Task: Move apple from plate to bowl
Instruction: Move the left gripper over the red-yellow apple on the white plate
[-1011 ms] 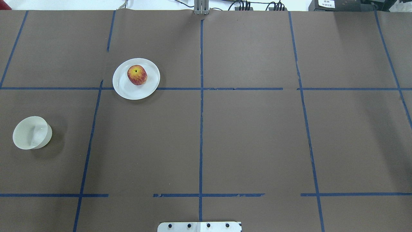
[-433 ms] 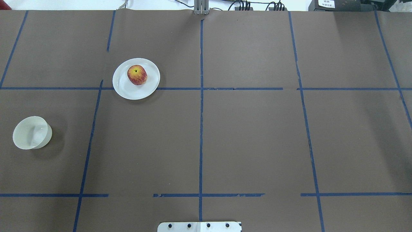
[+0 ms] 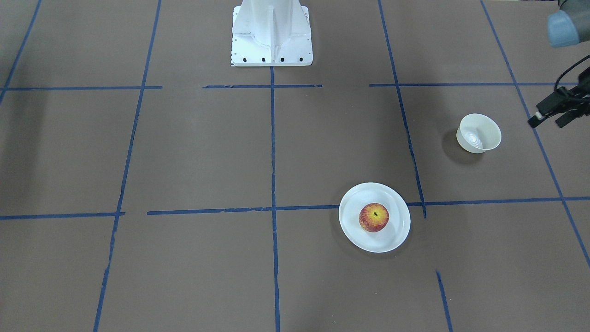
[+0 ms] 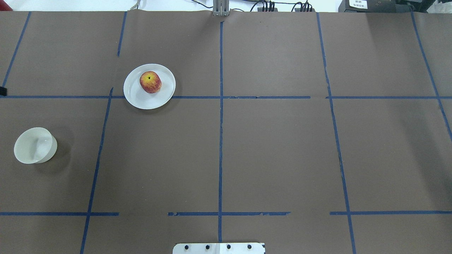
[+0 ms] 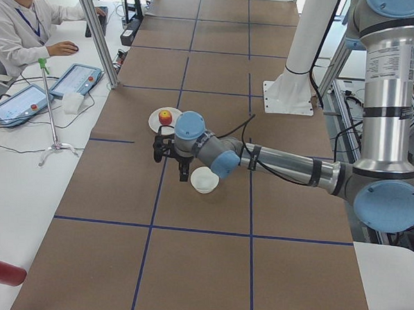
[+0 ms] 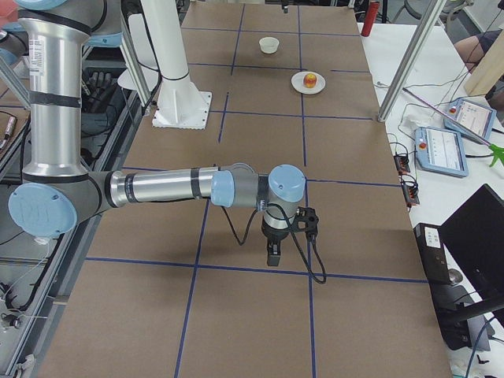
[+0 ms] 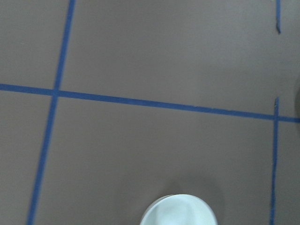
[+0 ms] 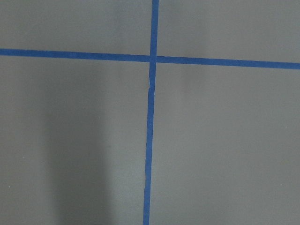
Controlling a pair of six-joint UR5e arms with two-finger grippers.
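Since a moment ago the left gripper [image 3: 547,122] has nosed into the overhead view's left edge; apple [image 3: 374,217], plate [image 3: 397,234] and bowl [image 3: 479,133] haven't budged. Its jaws stand apart and empty, with the bowl near them and the plate well apart, toward the table's middle. The apple sits on that plate, so I judge that reach, grasp, carry and drop all remain. The right gripper [image 6: 272,253] hangs far from everything; whether its jaws are parted I cannot tell.
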